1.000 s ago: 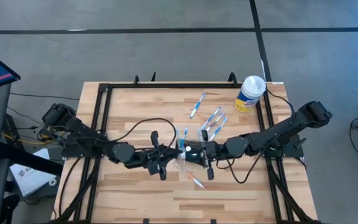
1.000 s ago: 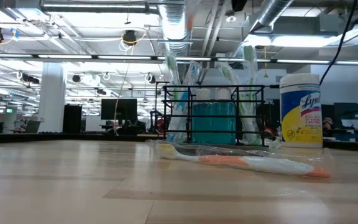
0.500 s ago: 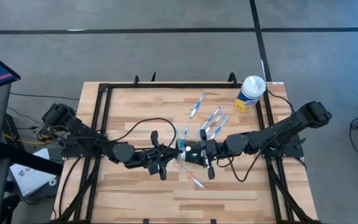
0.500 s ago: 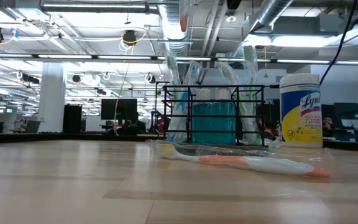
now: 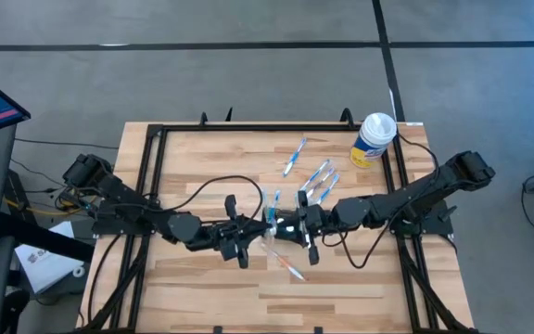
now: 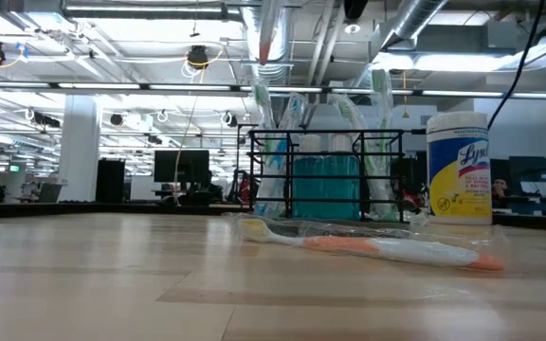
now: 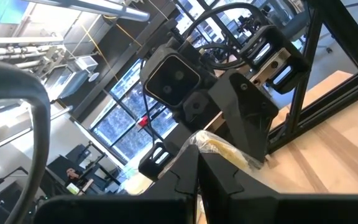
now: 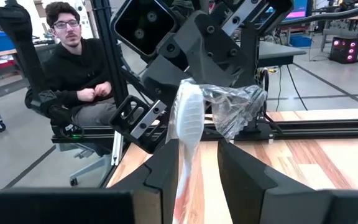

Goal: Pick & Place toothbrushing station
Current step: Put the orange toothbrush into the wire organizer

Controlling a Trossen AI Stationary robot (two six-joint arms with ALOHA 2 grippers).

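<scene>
Claws: right claw (image 8: 192,171) part open around toothbrush (image 8: 188,124) | left claw (image 7: 197,177) closed, apparently pinching wrapper (image 7: 219,149)

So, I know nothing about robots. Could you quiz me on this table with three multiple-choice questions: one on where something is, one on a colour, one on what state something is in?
1. Where does the canister stand?
A. At the middle of the table
B. Near a table corner on the right arm's side
C. On the floor

2. What colours is the lying toothbrush at the front of the low view?
A. Green and black
B. All blue
C. White and orange

3. What is the right end effector doing?
A. Staying part open with a toothbrush between its fingers
B. Gripping the canister
C. Hanging empty, far from everything

Answers:
1 B: the canister is by a corner of the table.
2 C: the lying toothbrush has a white head and an orange handle.
3 A: the right end effector is part open with the held toothbrush between its fingers.
</scene>
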